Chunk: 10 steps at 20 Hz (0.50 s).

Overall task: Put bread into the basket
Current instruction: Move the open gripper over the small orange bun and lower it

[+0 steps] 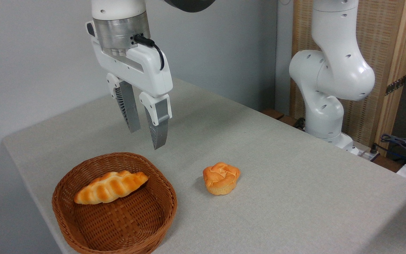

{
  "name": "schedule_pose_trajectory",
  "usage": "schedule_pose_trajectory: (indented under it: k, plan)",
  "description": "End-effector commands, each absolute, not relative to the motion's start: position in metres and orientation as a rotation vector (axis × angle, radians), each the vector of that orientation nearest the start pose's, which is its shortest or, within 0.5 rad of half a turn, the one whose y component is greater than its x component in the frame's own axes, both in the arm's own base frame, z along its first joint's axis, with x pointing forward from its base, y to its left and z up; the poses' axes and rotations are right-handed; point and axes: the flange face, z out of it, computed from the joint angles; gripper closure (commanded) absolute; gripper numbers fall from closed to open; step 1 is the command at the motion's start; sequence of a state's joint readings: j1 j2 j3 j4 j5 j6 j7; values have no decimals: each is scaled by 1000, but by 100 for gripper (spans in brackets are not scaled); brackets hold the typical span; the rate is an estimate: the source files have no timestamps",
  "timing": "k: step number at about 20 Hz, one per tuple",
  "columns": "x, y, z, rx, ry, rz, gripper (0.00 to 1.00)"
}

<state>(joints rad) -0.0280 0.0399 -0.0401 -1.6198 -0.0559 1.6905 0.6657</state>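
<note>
The end effector (147,135) hung open and empty above the desk (294,183). One bun (221,178) sat at its 4 o'clock, right of one basket (83,225) holding one loaf (110,187).

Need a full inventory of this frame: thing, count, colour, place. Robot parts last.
bun: 1, orange-golden, on the table right of the basket, untouched
braided loaf: 1, golden-brown, lying inside the basket
basket: 1, brown wicker, front left of the table
table: 1, covered in grey cloth, fills the middle of the view
wooden screen: 1, tan, behind the arm at right
cables: several, dark, far right edge
gripper: 1, white with grey fingers, open, empty, above the basket's far rim
arm base: 1, white, at the table's right rear
</note>
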Motion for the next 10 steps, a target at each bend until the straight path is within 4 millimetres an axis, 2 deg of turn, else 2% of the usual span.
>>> schedule_pose_trajectory:
  k: [1,10]
  plan:
    - [570,-39,589,-2990,1127,-61,0]
    - [568,-40,587,-2990,1131,-59,0]
